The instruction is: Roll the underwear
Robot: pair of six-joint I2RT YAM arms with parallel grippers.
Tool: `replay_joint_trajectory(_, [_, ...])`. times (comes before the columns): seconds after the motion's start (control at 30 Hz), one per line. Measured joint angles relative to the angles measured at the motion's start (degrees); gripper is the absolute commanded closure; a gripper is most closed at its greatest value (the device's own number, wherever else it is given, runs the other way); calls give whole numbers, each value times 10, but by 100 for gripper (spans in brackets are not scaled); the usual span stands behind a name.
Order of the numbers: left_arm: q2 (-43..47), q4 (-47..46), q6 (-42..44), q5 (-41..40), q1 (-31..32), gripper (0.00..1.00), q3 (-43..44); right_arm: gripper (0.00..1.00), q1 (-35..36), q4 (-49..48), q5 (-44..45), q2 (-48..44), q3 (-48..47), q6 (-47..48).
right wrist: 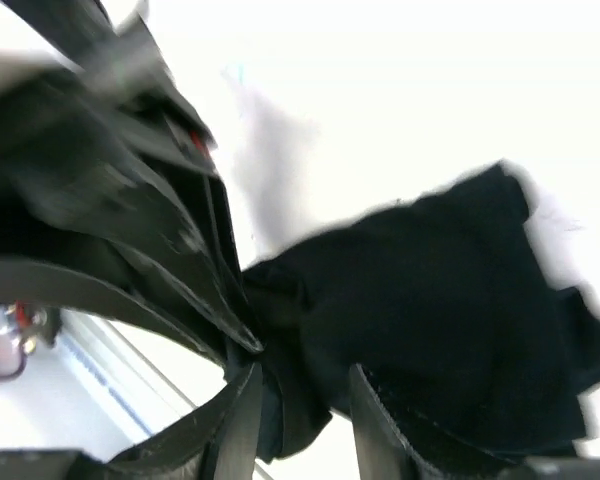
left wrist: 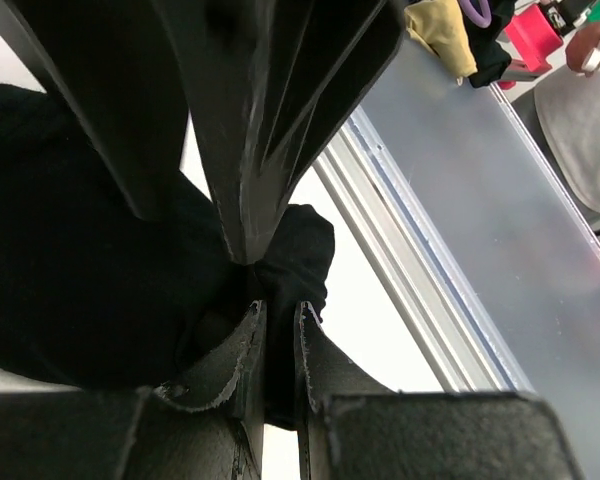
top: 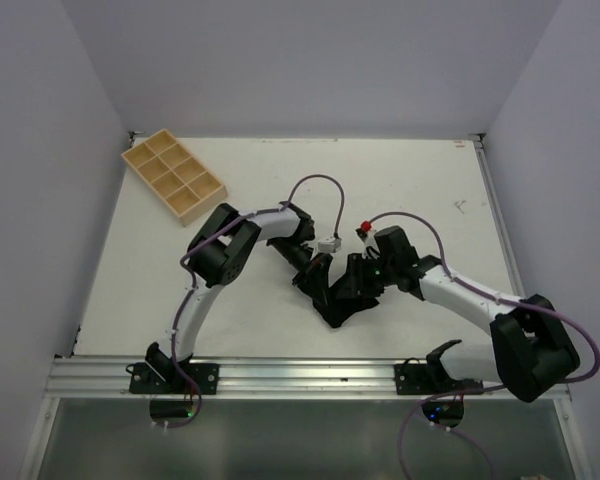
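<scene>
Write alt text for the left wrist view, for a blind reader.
The left claw pinches a bunched fold of the black underwear. The right claw points down from the top at the same bunch; a white table and a metal rail lie to the right.

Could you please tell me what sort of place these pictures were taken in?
Probably a robotics lab test cell: a white table boxed in by plain walls, the left arm and right arm bolted to an aluminium rail, and a wooden compartment tray.
</scene>
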State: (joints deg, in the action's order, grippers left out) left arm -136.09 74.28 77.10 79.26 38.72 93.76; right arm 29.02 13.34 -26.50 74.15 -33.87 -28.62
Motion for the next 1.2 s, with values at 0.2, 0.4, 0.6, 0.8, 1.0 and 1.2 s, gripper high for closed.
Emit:
replay_joint_trajectory(0.2, [0,1,-12,-3,13,96,0,54,42,47,111,-63,-41,12])
replay_joint_trajectory(0.4, [0,0,-27,-7,15,96,3,52,197,114,278,-79,-97,28])
replay_joint_trajectory(0.6, [0,-4,-43,-11,15,96,4,50,290,166,432,-97,-110,30])
replay_joint_trajectory(0.8, [0,-13,-67,-15,15,96,5,48,402,209,560,-54,-156,36])
replay_joint_trajectory(1.0, [-3,-16,-89,-17,16,97,11,47,492,236,644,24,-197,36])
replay_joint_trajectory(1.2, [-9,-18,-110,-19,16,97,18,42,516,255,669,81,-221,53])
